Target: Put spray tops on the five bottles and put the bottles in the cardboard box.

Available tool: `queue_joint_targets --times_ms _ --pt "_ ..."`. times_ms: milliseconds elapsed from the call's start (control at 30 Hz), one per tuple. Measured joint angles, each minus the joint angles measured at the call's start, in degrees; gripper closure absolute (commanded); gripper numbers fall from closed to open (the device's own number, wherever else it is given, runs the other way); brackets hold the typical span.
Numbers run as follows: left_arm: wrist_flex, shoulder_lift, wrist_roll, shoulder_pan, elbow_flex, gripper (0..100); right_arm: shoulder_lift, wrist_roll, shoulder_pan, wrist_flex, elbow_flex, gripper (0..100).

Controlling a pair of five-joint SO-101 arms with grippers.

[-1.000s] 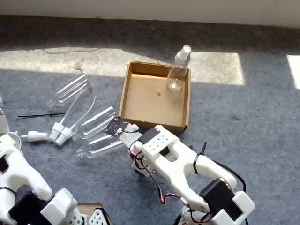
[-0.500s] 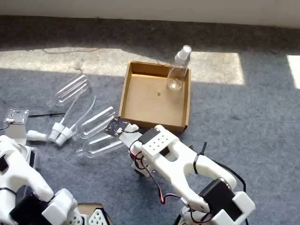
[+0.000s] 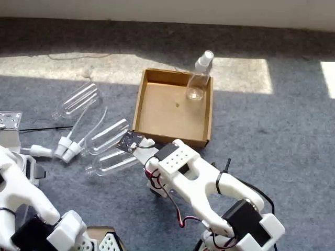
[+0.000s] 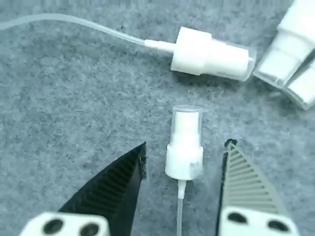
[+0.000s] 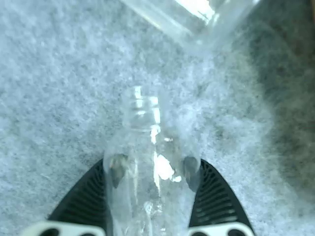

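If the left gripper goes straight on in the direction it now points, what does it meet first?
Probably the small white plastic spray top with clear cap, which lies inside the open left gripper; depth is unclear.

Grey short-pile carpet (image 3: pixel 293 130) covers the whole floor and looks fuzzy and mottled up close. A broad band of sunlight (image 3: pixel 241 73) runs from left to right across the far part, bleaching the pile pale. A smaller bright patch (image 3: pixel 328 78) sits at the right edge. Beyond the band the carpet is darker, in shadow, up to a pale strip of wall or skirting (image 3: pixel 157 6) along the far edge. A thin cord (image 3: pixel 78 56) trails across the far left. The near carpet lies in even shade
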Motion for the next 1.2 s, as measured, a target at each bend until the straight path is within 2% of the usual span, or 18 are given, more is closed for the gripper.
queue_joint_targets --times_ms 267,433,733,1200 --pt "-0.1 0.0 0.1 2.6 0.2 80 0.0 0.0 0.0 0.0 0.0 98.6" --pt "-3.3 0.1 0.1 2.6 3.3 80 0.0 0.0 0.0 0.0 0.0 98.6" --pt "-5.5 7.6 -0.9 1.7 3.3 80 0.0 0.0 0.0 0.0 0.0 98.6" --pt "-5.9 8.9 -4.3 -1.5 3.2 80 0.0 0.0 0.0 0.0 0.0 98.6"
